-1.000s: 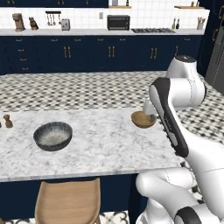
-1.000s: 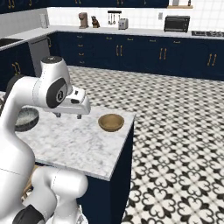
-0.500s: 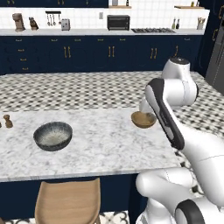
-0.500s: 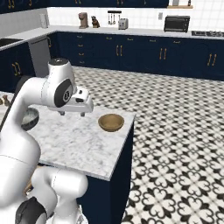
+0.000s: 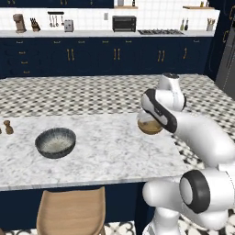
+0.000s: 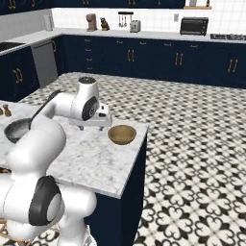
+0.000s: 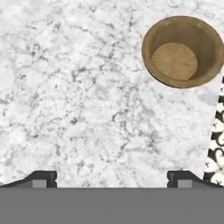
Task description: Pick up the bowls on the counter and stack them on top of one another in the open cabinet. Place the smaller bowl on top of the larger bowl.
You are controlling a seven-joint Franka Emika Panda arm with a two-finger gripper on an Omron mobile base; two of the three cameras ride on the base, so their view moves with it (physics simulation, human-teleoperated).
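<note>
Hovering with claw spread wide above the counter, smaller bowl just beyond, off to one side.

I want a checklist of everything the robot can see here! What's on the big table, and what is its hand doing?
Surface: white-grey marbled counter, navy base.
Job's things: larger bowl, dark grey, upright toward the counter's left; smaller bowl, tan-brown, upright and empty near the right corner.
Clutter: small brown shaker at the far left edge.
Grippers: gripper open, above bare marble beside the smaller bowl, holding nothing.
Cables: nothing seen.
Surroundings: wooden stool in front of the counter; patterned floor; navy wall units with toaster oven behind.
</note>
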